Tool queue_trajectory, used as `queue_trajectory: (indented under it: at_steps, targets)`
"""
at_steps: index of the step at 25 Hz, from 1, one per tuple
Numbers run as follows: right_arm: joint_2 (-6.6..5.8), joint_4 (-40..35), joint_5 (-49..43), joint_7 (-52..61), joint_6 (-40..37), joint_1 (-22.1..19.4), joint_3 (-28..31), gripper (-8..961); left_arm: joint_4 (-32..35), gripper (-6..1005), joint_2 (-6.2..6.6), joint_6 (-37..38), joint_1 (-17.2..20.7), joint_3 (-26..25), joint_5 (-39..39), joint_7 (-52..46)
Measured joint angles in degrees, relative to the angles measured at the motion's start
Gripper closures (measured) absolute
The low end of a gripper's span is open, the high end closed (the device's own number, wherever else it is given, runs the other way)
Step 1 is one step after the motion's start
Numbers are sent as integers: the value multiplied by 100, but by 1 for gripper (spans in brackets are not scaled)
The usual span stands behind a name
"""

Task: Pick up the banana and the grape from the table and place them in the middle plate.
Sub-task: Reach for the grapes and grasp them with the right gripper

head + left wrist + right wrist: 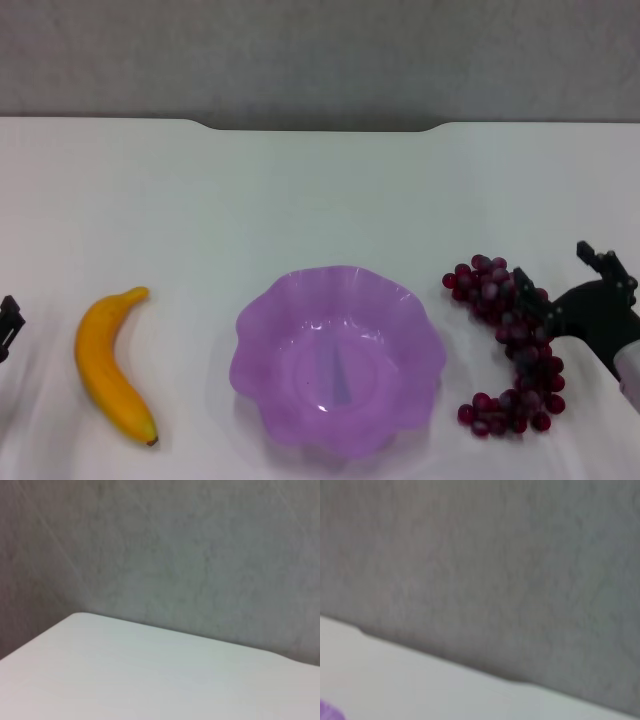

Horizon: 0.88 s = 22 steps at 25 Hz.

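Left gripper [8, 325] sat at table [320, 190] edge, fingers open; banana [110, 362] lay left of empty middle plate [262, 325], grape [510, 345] right of it, right gripper [570, 285] spread wide above the table beside the bunch; 0 of 2 placed.

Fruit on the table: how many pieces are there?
2. The banana lies on the table left of the purple plate; the grape bunch lies right of it, beside the right tool. Nothing seems hidden.
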Motion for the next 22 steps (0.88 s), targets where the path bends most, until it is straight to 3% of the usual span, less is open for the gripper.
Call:
queue_trajectory:
  at_steps: [17,22]
  targets:
    - [-12,-105,379,410,295,-10,-16,59,58,151,7,-195,-13,7,1,46]
    - [-37,22,363,451,733,105,3,60,58,151,5,-198,-18,14,14,74]
